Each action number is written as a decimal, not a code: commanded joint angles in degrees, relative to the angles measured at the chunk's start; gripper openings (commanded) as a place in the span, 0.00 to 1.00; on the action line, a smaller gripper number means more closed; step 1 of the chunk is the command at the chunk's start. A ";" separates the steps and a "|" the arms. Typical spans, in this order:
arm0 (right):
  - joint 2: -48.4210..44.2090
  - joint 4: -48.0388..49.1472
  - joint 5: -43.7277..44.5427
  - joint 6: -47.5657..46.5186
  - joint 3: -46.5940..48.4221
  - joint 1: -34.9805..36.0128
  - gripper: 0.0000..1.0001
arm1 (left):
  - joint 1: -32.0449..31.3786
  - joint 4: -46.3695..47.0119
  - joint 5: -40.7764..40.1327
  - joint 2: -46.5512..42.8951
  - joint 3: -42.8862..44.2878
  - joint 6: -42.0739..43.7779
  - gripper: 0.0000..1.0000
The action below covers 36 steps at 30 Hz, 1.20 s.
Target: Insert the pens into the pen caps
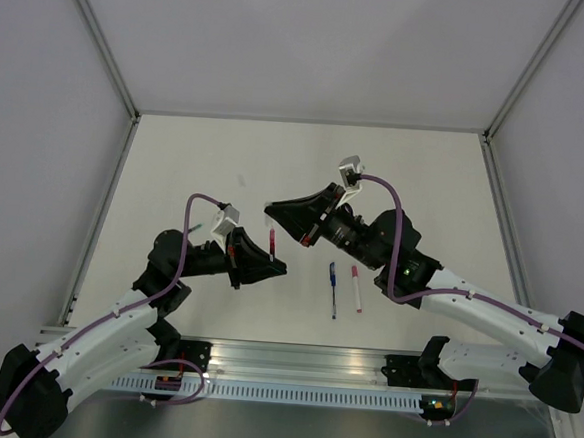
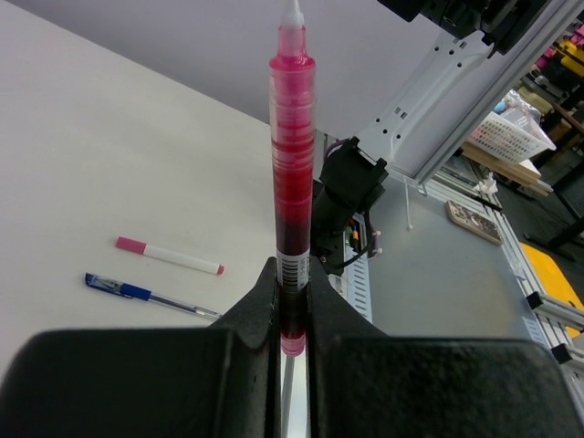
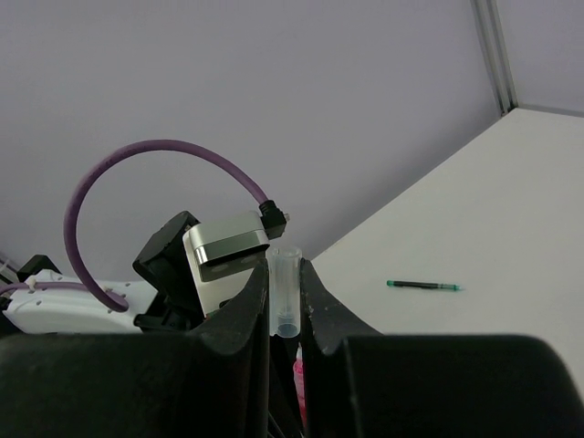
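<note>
I am clenching my left gripper [image 2: 292, 274] on the red pen [image 2: 292, 164], pinching it near its lower end, so that the barrel is standing straight up out of my jaws with its pale tip pointing away from my wrist. My right gripper [image 3: 284, 269] is grasping a clear pen cap [image 3: 284, 306], a short tube sitting upright between the fingertips with its open mouth facing down.

From above, I am holding both arms over the middle of the table [image 1: 424, 188], fingertips facing each other, with the red pen's tip reaching up close to the right gripper. Whether the tip is touching the cap I cannot tell. A pink sliver is showing just beneath the cap in my right wrist view; it may be that pen, though too little is in sight.

The blue pen [image 1: 333, 288] and the white pen [image 1: 355, 289] with pink ends are lying side by side on the table, near my right arm. The green pen [image 3: 424, 286] is lying flat farther off.
</note>
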 commanded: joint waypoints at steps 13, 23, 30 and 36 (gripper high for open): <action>-1.49 0.21 0.74 -2.00 1.83 0.54 0.00 | -0.13 2.40 0.19 -0.77 0.01 -0.11 0.02; -2.63 0.12 0.04 -2.52 0.25 0.54 0.00 | -0.13 1.70 -1.03 -1.39 -0.07 0.24 0.02; -1.40 2.32 -0.76 -2.44 -1.68 1.50 0.00 | -0.13 1.52 -1.30 -2.18 -0.25 0.33 0.02; -1.22 5.13 -0.23 -2.44 -3.62 1.94 0.00 | -0.04 1.61 -1.21 -2.35 -0.25 0.33 0.02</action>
